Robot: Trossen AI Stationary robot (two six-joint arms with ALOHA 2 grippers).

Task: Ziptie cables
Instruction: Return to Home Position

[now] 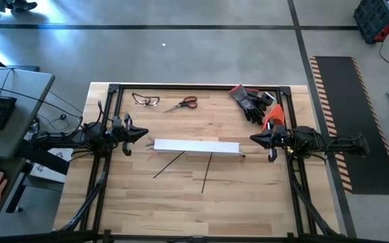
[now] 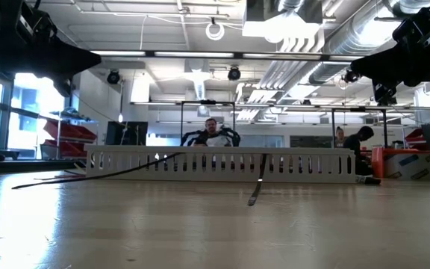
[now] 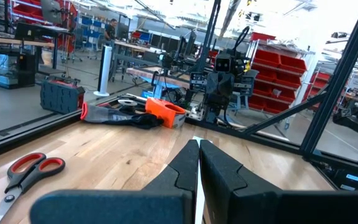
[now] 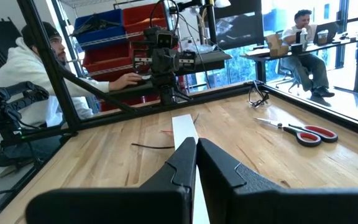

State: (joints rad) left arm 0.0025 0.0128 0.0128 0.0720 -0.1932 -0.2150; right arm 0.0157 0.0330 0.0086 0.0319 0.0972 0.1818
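We see a white slotted channel (image 2: 215,164) lying across the wooden table (image 2: 200,232). A long ziptie (image 2: 95,176) runs from its front down to the left. A short ziptie (image 2: 258,185) comes toward the near side. Far behind, a person (image 2: 212,133) sits.

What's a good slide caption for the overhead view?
White cable duct, two zipties trailing from it, flanked by the shut left tool and right tool.
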